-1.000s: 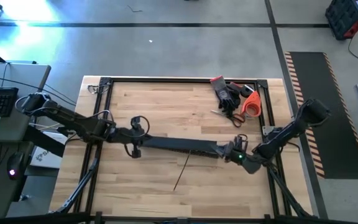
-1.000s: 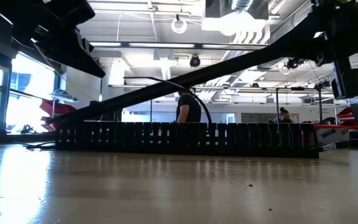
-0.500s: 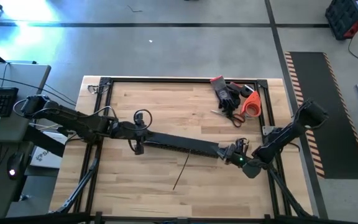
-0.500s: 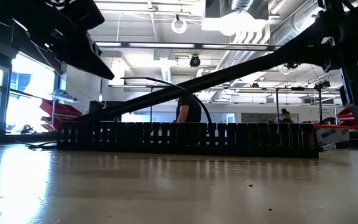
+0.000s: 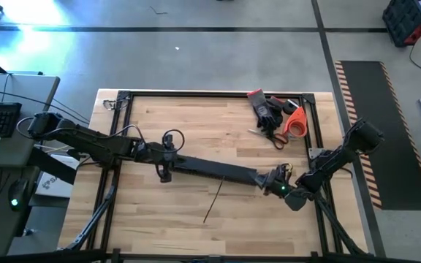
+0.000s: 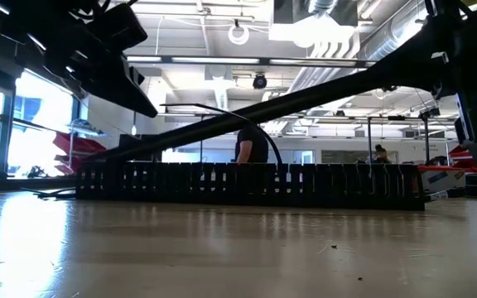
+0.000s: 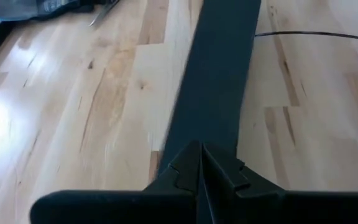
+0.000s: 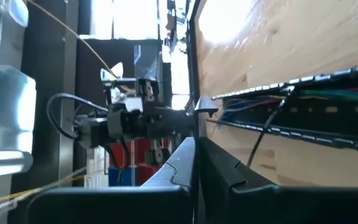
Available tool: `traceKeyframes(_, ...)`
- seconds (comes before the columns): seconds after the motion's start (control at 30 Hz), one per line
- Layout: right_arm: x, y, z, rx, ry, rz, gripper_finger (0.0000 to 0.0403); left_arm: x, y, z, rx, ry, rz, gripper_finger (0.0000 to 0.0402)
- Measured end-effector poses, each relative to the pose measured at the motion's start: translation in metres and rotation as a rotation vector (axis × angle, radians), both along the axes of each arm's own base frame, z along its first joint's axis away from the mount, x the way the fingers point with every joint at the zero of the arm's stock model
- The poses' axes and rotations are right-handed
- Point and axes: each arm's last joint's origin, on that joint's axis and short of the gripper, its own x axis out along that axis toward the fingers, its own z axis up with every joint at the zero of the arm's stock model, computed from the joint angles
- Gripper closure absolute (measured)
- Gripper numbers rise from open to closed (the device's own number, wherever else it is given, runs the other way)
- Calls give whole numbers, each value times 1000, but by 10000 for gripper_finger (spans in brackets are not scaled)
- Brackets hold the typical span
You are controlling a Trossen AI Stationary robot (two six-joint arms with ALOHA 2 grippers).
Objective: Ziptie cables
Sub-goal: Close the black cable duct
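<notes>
A flat black strip [image 5: 214, 169] runs between my two grippers across the middle of the table; in the low view it is a slanted bar [image 6: 305, 95]. Under it the slotted black duct [image 6: 247, 184] stands on the table. Thin coloured cables [image 8: 328, 98] run along inside the duct. A thin dark line [image 5: 212, 202] lies on the wood near the duct. My left gripper [image 5: 165, 159] is shut on nothing, just above the strip near its left end. My right gripper [image 5: 272, 179] is shut at its right end. My left gripper has its two fingers closed on each other, and the strip passes beneath them. It comes from the table's left, fingers above the strip. The strip runs away from the fingers above the wood. My right gripper is shut on the strip's right end [image 5: 263, 175], coming from the table's right. Its own fingers hide the place of contact.
Dark gloves, an orange tape roll and scissors [image 5: 276, 117] lie in the far right corner. A black frame [image 5: 123, 95] borders the table. Bare wood lies on the near and far sides of the duct. People [image 6: 251, 145] stand in the room beyond.
My left gripper has moved a little toward the table's right. The right gripper has stayed about where it was, and the duct has not moved.
</notes>
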Motion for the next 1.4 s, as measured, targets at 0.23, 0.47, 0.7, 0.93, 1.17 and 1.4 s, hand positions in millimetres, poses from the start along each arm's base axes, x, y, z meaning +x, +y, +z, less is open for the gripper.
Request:
traceKeyframes(0.23,1,1,0,-4,14,36,403,0,0,-1,6,7,-8,402)
traceKeyframes(0.47,1,1,2,-25,9,38,403,0,0,-1,6,8,-7,401)
traceKeyframes(0.7,1,2,2,-35,19,56,403,-1,0,-1,7,13,-7,401)
traceKeyframes(0.93,1,2,2,-52,27,59,403,1,1,-5,1,36,-7,401)
traceKeyframes(1.17,1,1,3,-60,20,30,403,7,3,-13,7,59,4,401)
traceKeyframes(1.4,0,2,4,-61,10,15,403,6,8,-6,9,13,3,401)
